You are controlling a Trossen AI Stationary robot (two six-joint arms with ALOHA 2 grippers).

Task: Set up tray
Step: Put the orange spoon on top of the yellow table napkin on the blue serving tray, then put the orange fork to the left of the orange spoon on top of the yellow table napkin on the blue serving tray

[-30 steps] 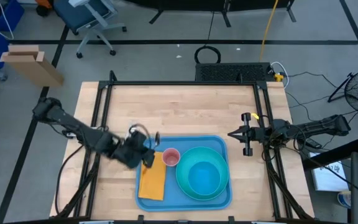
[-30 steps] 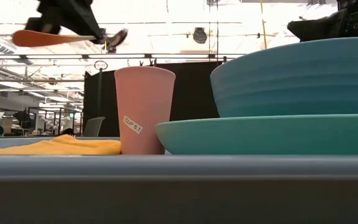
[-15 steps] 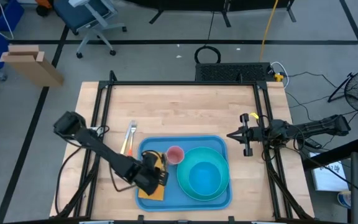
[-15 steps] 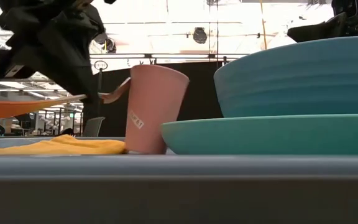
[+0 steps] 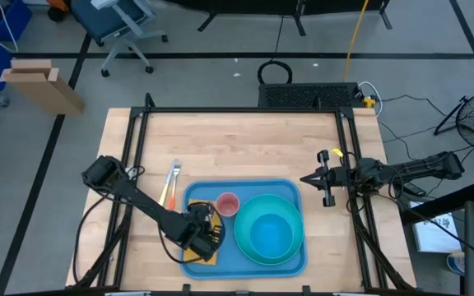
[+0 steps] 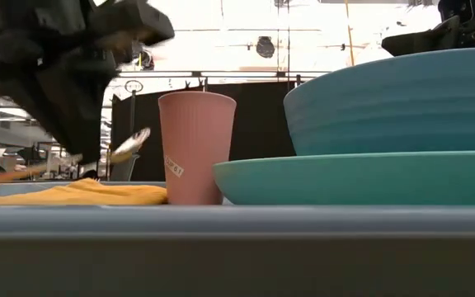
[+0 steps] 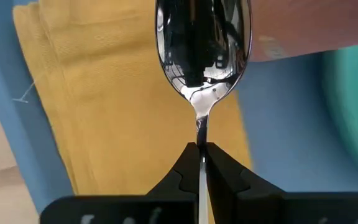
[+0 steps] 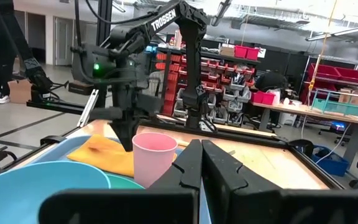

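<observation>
Fingers [image 7: 180,177] of the left gripper [image 7: 200,163] are pinched tight on the thin neck of a spoon [image 7: 202,56], bowl of the spoon sticking out past the tips, over the yellow cloth [image 7: 123,124]. Right gripper [image 5: 314,178] – fingers pressed together, nothing between them – sits at right of centre in the high view, off the tray.

Tray [image 5: 295,191] lies lower centre of the high view, its bottom rim near the table's [image 5: 237,140] lower edge. On it: cloth along the left side w/ the left gripper [image 5: 206,233] over it, pink cup [image 5: 226,204] upright just right of the cloth, turquoise bowl [image 5: 268,230] on a turquoise plate [image 5: 243,218] filling the right half. Cup stands v. close to the plate rim; in the low view the spoon tip [image 6: 130,143] hangs just left of the cup [image 6: 196,148].

Fork [image 5: 174,175] and a knife lie on bare wood just off the tray's upper-left corner. Upper half of the table is open wood.
</observation>
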